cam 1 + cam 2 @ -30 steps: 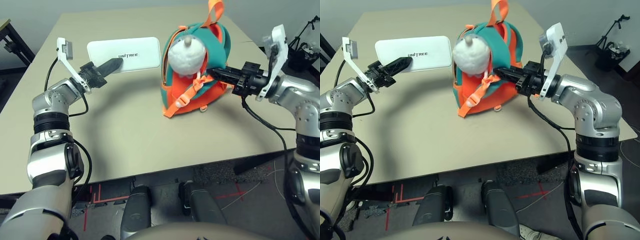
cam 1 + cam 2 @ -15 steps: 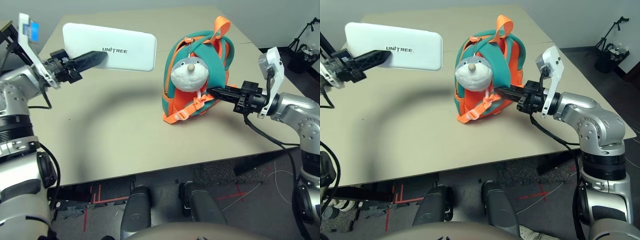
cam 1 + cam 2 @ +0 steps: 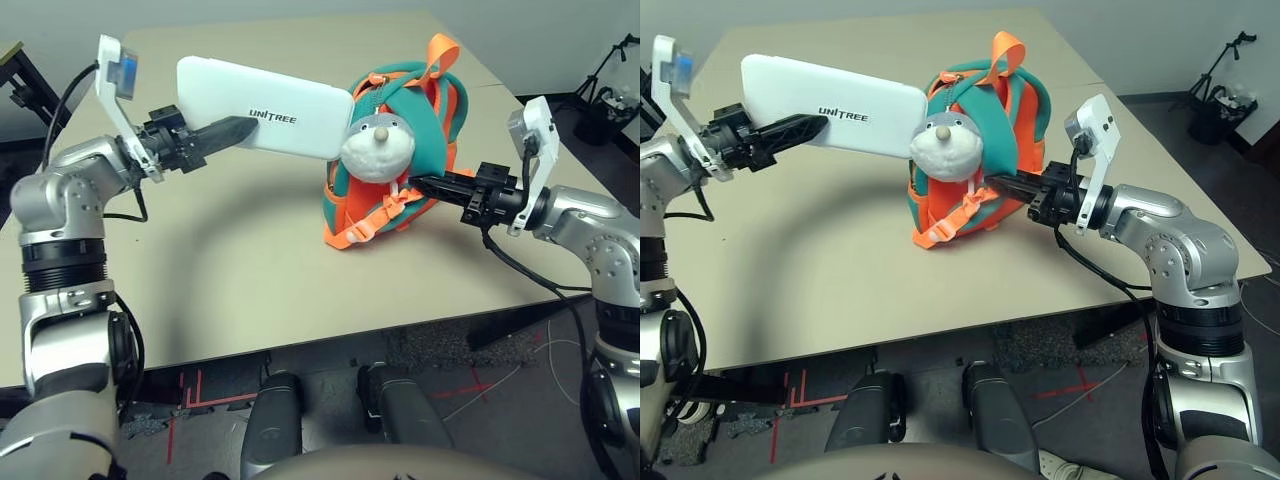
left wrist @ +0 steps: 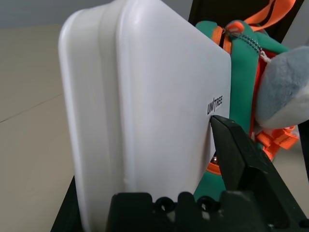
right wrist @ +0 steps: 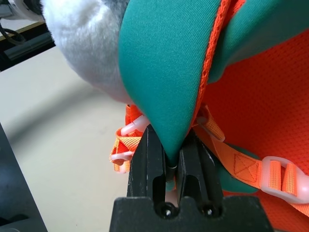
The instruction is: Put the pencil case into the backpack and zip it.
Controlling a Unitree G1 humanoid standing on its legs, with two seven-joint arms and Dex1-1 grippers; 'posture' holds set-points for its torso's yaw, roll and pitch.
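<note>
Left pincer [image 3: 232, 128] grips pencil case [image 3: 270, 106] above tan table [image 3: 230, 270]; right pincer [image 5: 168, 159] pinches backpack [image 3: 425, 130].

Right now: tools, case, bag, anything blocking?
Left tool clamped on case, airborne, far end at bag. Right tool shut on bag's teal edge. Plush head sits in front of case end; opening hidden.

Only readable text: "UNITREE" in small dark letters on the white pencil case [image 3: 265, 107] lid, nothing else legible.
</note>
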